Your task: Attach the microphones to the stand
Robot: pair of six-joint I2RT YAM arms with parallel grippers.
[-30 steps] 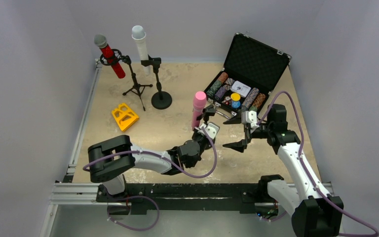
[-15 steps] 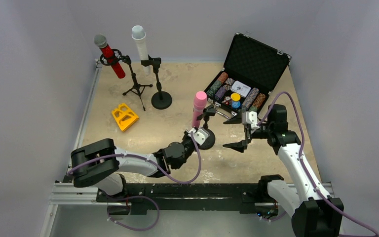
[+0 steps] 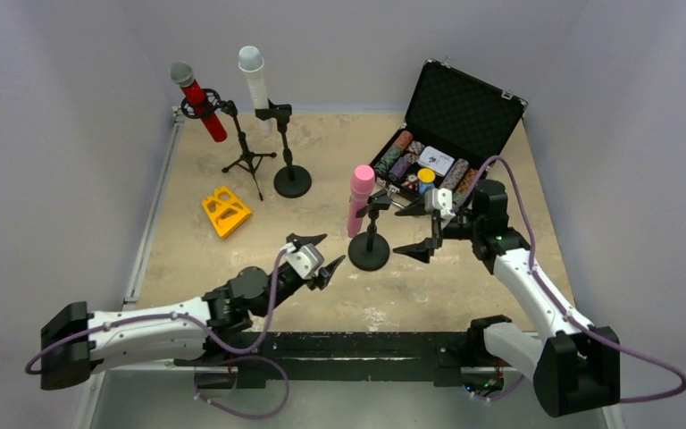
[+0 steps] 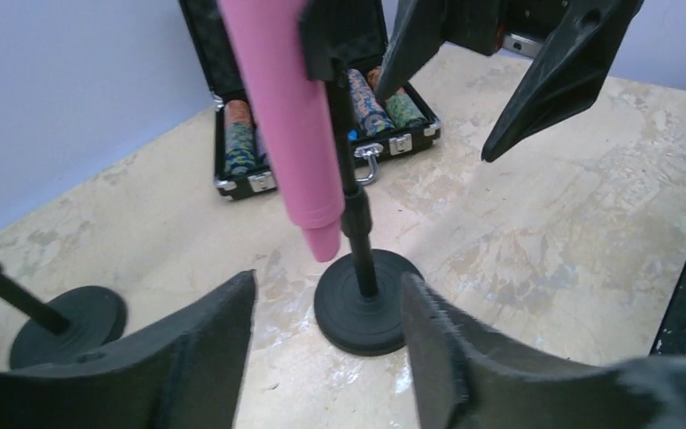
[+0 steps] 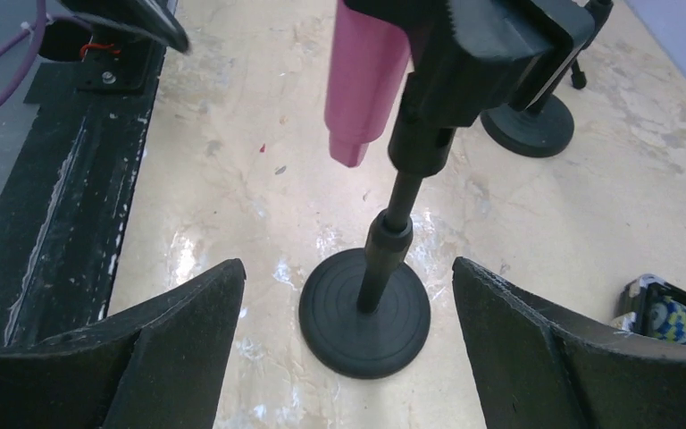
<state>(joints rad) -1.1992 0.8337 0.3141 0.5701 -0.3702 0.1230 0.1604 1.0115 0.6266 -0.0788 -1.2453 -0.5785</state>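
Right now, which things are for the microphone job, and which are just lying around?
For the job:
red microphone
white microphone
pink microphone
tripod stand
far round stand
near round stand

Just lying about:
yellow plastic piece
black case
poker chips inside it

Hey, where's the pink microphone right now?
In the top view the pink microphone is clipped to the round-base stand right of centre, just in front of the open black case.
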